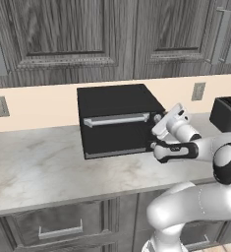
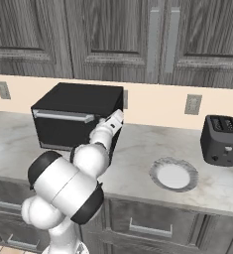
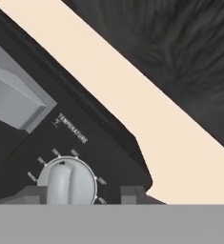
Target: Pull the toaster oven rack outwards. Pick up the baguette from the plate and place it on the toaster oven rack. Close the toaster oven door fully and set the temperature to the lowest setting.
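Plate [image 2: 173,175] right of toaster oven [image 2: 78,115]

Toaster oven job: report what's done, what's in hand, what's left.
Done: the toaster oven door looks shut against the toaster oven, and the plate has no baguette on it; the cavity is hidden. In hand: the gripper is at the temperature knob, jaws on either side of it. Left: turning it to the lowest setting.

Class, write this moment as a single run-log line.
toaster oven door: closed | plate: bare | gripper: tips either side of temperature knob, grip unclear | step: set lowest temperature
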